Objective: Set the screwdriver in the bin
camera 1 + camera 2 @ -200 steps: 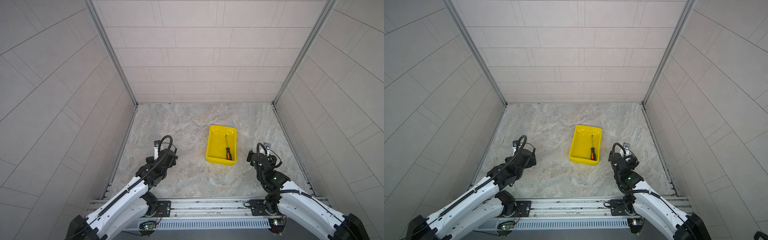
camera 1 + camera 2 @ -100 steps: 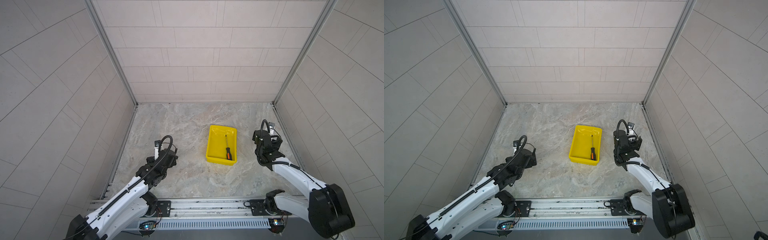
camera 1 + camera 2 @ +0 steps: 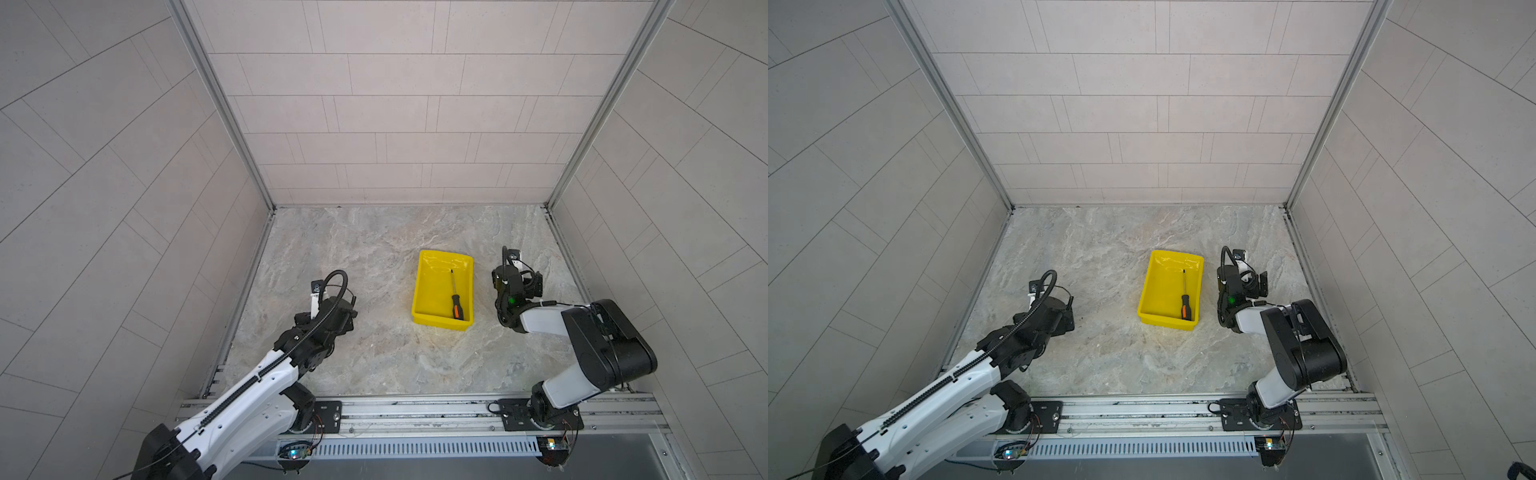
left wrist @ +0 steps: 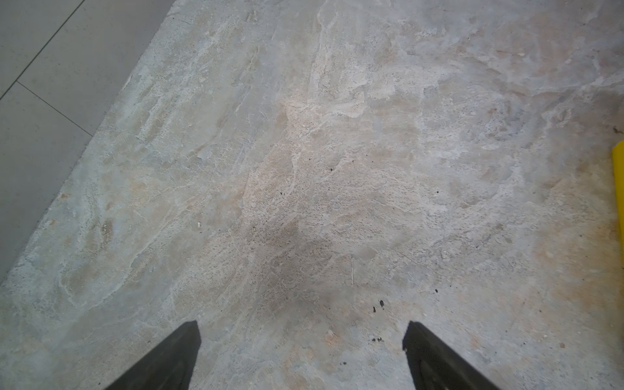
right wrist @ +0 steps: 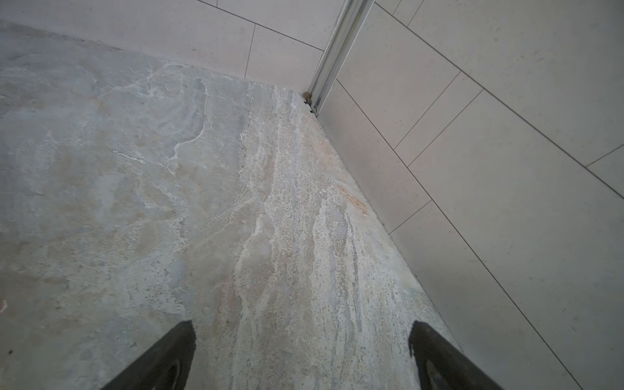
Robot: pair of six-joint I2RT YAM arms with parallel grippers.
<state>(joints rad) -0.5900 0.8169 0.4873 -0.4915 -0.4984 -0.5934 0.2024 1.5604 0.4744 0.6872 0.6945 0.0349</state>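
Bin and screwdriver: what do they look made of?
The bin looks like glossy yellow plastic: highlights glint on its far inner wall. The screwdriver seems to have a thin dark metal shaft and a black-and-orange handle, probably plastic or rubber.

Only a sliver of the bin [image 4: 620,196] shows in the left wrist view, cut by the frame. The screwdriver [image 3: 456,303] tip is too small to read. The left end effector [image 4: 300,329] and right end effector [image 5: 302,327] show only fingertips, the rest cut off.

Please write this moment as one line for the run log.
screwdriver: lying inside bin | left gripper: open, empty | right gripper: open, empty | task: looks done
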